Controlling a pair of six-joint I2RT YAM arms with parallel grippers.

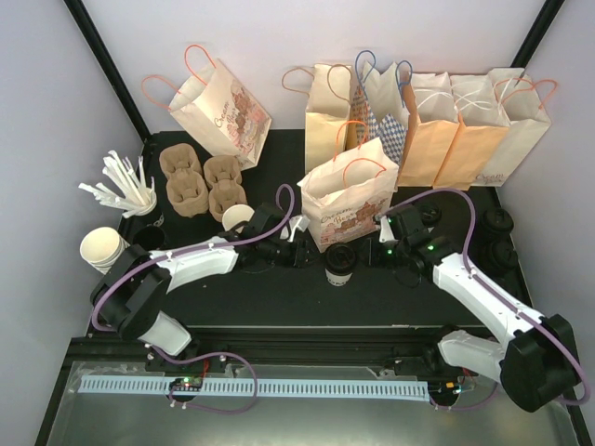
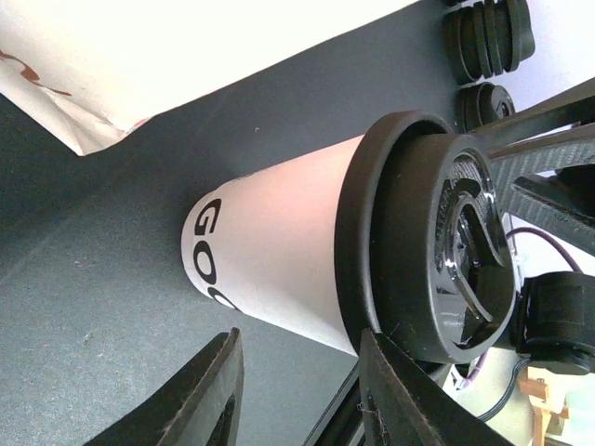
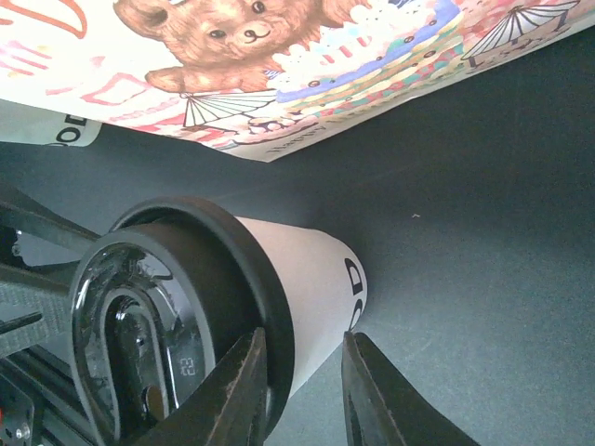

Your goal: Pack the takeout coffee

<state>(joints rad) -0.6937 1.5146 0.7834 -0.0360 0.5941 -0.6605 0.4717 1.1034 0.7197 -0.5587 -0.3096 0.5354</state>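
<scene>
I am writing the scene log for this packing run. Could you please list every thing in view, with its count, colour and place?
coffee: 1, white, black lid, front centre
bear bags: 2, cream, one behind coffee, one back left
other bags: about 6, cream, orange, blue check, back row; overlap hides the exact count
carriers: 2, brown, left of centre
lidless cups: one stack, one single, white, left
straws: a bunch, white, far left
loose lids: a few stacks, black, right edge
table: 1, black, under all
left gripper: 1, black, open, left of coffee
right gripper: 1, black, open, right of coffee
</scene>
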